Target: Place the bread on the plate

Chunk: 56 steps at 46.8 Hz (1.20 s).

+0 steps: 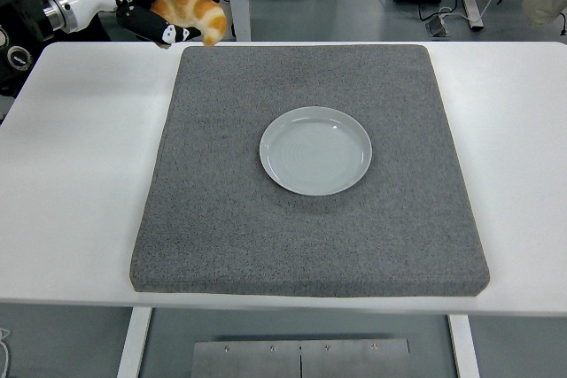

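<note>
A golden-brown croissant [193, 11] hangs high in the air at the upper left, above the far left corner of the grey mat. My left hand [170, 6] is shut on it, black fingers curled around its left end, the white forearm reaching in from the left edge. A round pale plate [315, 150] lies bare at the middle of the mat, well to the right of and nearer than the croissant. The right arm does not show.
The grey mat [310, 245] covers most of the white table [75, 192]. Beyond the table's far edge stand table legs, cables and a person's shoe on the floor.
</note>
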Tool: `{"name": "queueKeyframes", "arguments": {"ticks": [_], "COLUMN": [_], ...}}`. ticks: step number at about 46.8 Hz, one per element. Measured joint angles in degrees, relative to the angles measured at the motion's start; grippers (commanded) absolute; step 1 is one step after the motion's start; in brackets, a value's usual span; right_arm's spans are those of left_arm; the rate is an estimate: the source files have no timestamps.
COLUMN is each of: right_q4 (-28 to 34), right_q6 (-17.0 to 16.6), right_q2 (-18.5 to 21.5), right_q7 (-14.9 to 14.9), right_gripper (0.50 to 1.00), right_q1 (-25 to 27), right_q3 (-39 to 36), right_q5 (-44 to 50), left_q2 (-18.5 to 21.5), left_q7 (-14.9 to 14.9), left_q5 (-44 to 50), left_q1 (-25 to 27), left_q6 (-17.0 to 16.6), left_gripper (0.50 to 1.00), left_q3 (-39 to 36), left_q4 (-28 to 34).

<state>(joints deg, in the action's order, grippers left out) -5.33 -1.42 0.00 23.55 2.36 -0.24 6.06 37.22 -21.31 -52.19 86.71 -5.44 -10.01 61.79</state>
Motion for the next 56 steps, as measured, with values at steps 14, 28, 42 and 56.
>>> {"name": "queueKeyframes", "arguments": {"ticks": [14, 28, 42, 56], "right_q4": [0.01, 0.06, 0.03, 0.01], "right_q6": [0.02, 0.02, 0.02, 0.02], "right_q2": [0.00, 0.00, 0.00, 0.00], "right_q7": [0.00, 0.00, 0.00, 0.00], "right_gripper": [1.000, 1.000, 1.000, 1.000], "right_q1": [-0.03, -0.02, 0.01, 0.01], "right_q3": [0.07, 0.05, 0.02, 0.03], "right_q5": [0.00, 0.00, 0.00, 0.00], "left_q2": [-10.22, -17.79, -19.49, -22.13], "left_q7": [0.05, -0.34, -2.91, -4.61], "left_q5": [0.02, 0.30, -0.48, -0.87], "left_q1": [-0.06, -1.91, -6.29, -10.88], "left_q6": [-0.23, -0.69, -2.45, -4.40], "left_gripper": [0.500, 0.500, 0.500, 0.500], "left_q3": [-0.02, -0.11, -0.50, -0.85], "left_q4": [-4.88, -7.94, -7.94, -8.17]}}
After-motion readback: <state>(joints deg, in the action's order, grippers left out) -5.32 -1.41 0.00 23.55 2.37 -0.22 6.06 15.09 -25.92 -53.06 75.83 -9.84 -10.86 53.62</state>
